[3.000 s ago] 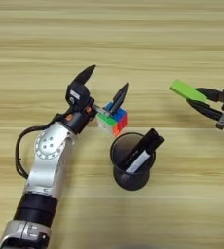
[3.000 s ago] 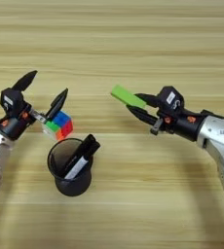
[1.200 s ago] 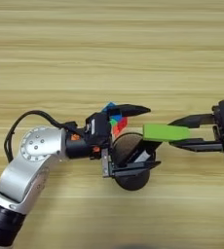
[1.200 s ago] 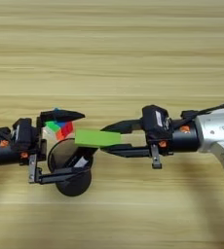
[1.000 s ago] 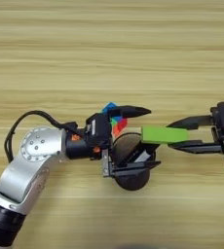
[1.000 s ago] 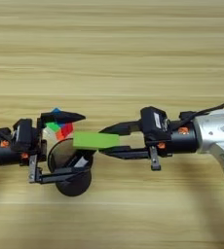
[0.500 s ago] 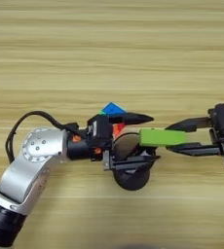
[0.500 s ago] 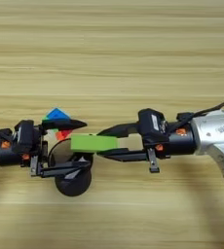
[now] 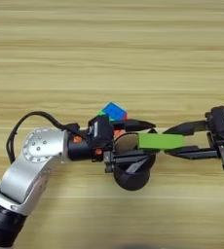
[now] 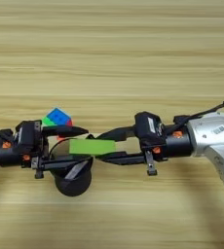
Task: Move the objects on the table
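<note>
Our right end effector (image 10: 111,144) pinches the green bar (image 10: 92,147) over the mesh cup (image 10: 74,179); left end effector (image 9: 143,142), closing, straddles cup — tip bar steeper b4 release.

Other items: a multicoloured cube, markers in the cup

Light streaked wood-grain table (image 9: 109,48), matt bright-green bar (image 9: 160,141), black mesh cup (image 9: 131,179), glossy multicoloured cube (image 9: 113,111)
</note>
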You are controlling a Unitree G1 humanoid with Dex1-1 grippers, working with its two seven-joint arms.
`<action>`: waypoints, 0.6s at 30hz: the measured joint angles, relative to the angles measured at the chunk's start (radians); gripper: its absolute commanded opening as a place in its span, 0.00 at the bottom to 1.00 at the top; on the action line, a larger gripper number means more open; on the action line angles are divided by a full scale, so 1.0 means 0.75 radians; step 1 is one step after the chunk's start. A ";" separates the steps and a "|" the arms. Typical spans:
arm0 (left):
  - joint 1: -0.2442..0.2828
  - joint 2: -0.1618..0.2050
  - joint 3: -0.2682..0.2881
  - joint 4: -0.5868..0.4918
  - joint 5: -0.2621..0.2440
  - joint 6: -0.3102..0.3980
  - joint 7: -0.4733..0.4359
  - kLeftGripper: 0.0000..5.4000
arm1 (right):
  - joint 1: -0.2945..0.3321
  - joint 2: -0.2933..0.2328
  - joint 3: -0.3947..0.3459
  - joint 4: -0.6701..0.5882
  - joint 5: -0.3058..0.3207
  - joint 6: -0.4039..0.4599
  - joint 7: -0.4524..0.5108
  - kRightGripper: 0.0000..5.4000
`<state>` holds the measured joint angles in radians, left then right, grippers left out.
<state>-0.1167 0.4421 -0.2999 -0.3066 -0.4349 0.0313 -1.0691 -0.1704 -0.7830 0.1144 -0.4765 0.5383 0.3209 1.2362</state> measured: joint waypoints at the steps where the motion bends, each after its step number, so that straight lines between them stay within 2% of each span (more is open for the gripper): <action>1: 0.000 0.000 0.000 0.000 0.000 0.000 0.000 0.35 | 0.000 0.000 0.000 0.001 0.000 0.000 0.000 0.26; 7: 0.000 0.001 -0.015 0.000 0.000 0.000 -0.007 0.27 | 0.000 -0.001 -0.001 0.003 0.000 0.000 0.000 0.26; 18: 0.000 0.003 -0.022 -0.001 0.000 -0.006 -0.017 0.25 | 0.000 -0.003 -0.004 0.004 -0.001 0.000 0.017 0.26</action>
<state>-0.1168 0.4446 -0.3162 -0.3072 -0.4348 0.0267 -1.0816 -0.1706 -0.7856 0.1113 -0.4738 0.5374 0.3209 1.2488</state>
